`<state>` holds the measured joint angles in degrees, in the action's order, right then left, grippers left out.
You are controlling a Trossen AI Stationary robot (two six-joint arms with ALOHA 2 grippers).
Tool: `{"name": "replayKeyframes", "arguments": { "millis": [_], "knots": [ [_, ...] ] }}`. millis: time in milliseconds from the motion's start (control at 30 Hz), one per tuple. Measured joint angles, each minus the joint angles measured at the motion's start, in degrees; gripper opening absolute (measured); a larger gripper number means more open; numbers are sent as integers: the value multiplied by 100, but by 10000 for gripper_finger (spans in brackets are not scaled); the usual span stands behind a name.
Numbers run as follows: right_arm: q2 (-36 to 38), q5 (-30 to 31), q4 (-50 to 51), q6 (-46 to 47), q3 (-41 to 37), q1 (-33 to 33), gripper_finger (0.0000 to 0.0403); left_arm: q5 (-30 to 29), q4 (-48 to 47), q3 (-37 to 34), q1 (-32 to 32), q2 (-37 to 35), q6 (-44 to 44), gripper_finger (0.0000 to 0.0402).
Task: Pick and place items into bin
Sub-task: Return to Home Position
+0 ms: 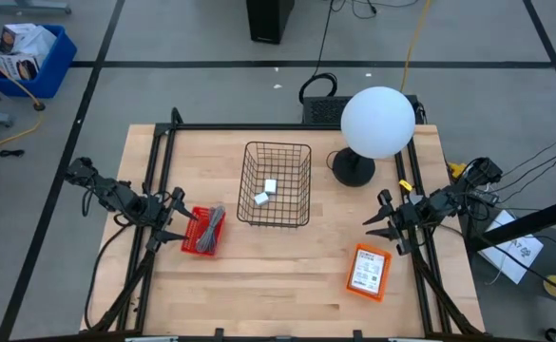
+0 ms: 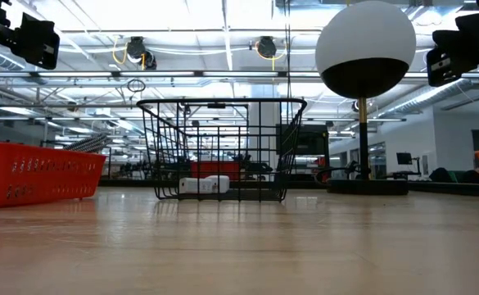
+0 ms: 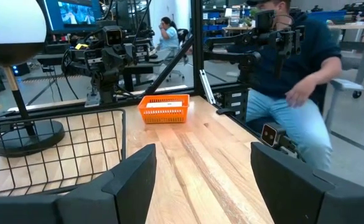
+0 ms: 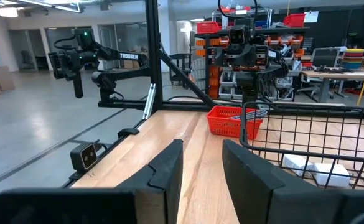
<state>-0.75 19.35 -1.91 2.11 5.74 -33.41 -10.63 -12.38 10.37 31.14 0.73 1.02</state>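
Note:
A black wire bin (image 1: pixel 276 183) stands mid-table and holds two little white blocks (image 1: pixel 265 192), which also show in the low view (image 2: pixel 206 184). A red basket (image 1: pixel 203 231) with grey cables (image 1: pixel 214 222) sits to its left. An orange basket (image 1: pixel 369 272) with a white printed card packet lies near the right. My left gripper (image 1: pixel 178 220) hovers open beside the red basket, its fingers wide apart in its wrist view (image 3: pixel 200 180). My right gripper (image 1: pixel 384 218) hovers open at the table's right edge, beyond the orange basket (image 4: pixel 201 174). No teal-handled tool shows.
A lamp with a white globe (image 1: pixel 377 122) and a round black base (image 1: pixel 354 169) stands right of the bin at the far side. A black frame runs along the table edges (image 1: pixel 163 171). A seated person (image 3: pixel 294 81) is beyond the table's right side. Bare wood lies along the near edge.

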Motion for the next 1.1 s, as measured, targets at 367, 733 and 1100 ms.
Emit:
{"name": "replayKeyframes", "arguments": {
  "millis": [367, 733, 1100],
  "knots": [
    [0, 0, 0, 0, 4, 0, 105, 0, 0, 0, 0, 0, 2, 265],
    [0, 0, 0, 0, 4, -1, 105, 0, 0, 0, 0, 0, 2, 261],
    [0, 0, 0, 0, 4, -1, 105, 0, 0, 0, 0, 2, 2, 259]
  ]
}}
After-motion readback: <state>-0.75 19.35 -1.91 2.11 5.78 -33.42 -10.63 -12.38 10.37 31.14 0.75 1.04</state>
